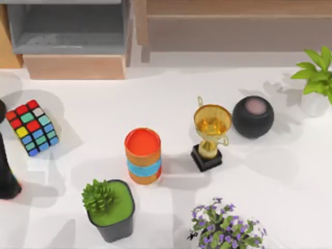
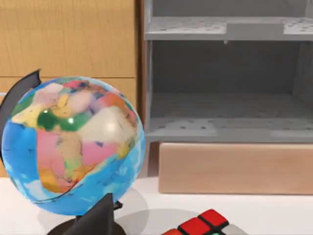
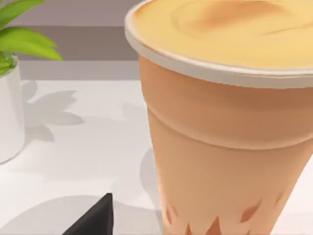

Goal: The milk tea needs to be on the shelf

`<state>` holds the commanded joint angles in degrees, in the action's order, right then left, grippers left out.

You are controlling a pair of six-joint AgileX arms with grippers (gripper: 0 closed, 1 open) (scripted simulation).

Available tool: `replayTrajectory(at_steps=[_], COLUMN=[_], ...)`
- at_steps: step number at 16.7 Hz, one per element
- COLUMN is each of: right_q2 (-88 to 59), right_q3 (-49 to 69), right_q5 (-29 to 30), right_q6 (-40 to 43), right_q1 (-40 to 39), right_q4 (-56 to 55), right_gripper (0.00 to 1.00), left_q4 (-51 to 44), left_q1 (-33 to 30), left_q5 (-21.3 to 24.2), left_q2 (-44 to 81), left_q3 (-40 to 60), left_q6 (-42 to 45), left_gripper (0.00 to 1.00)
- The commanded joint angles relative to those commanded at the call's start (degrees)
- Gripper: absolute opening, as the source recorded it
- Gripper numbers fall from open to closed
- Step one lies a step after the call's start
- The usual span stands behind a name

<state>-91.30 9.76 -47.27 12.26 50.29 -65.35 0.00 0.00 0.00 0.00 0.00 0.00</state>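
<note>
The milk tea (image 1: 142, 155) is a large orange-tan cup with a cream top and a pale rim. It stands upright on the white table at the right, near my right gripper. The grey shelf (image 1: 67, 31) sits at the back left on a wooden block; its open bays (image 2: 225, 110) face the left wrist view. My left arm (image 1: 7, 176) is at the table's far left edge, well apart from the cup, and a dark part of my left gripper (image 2: 98, 218) shows below a globe. A dark part of my right gripper (image 3: 93, 218) shows beside the milk tea.
A Rubik's cube (image 1: 32, 127) lies at the left, a black round speaker (image 1: 252, 116) right of the trophy. A green succulent pot (image 1: 110, 207) and purple flowers (image 1: 225, 225) stand at the front, a leafy plant (image 1: 315, 83) at the right. A globe (image 2: 71, 144) and the cream-topped milk tea stand near the wrists.
</note>
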Motion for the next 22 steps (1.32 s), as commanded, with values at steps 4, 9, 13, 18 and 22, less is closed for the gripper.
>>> replayTrajectory(at_steps=[4, 9, 13, 18, 22], right_q2=[0.14, -6.32, -14.91, -16.58, -16.58], right_q3=[-0.23, 4.72, 10.92, 12.34, 12.34], right_q5=[0.12, 4.92, 11.76, 13.38, 13.38], right_q6=[-0.06, -1.96, -4.13, -4.63, -4.63], right_q1=[-0.23, -5.0, -11.93, -13.56, -13.56], right_q4=[0.16, -3.0, -6.42, -7.12, -7.12], right_gripper=[1.0, 1.0, 1.0, 1.0, 0.7], left_q4=[0.0, 0.0, 0.0, 0.0, 0.0], left_q1=[0.0, 0.0, 0.0, 0.0, 0.0], left_q5=[0.0, 0.0, 0.0, 0.0, 0.0], left_q2=[0.0, 0.0, 0.0, 0.0, 0.0], left_q3=[0.0, 0.0, 0.0, 0.0, 0.0], left_q6=[0.0, 0.0, 0.0, 0.0, 0.0], left_gripper=[1.0, 1.0, 1.0, 1.0, 1.0])
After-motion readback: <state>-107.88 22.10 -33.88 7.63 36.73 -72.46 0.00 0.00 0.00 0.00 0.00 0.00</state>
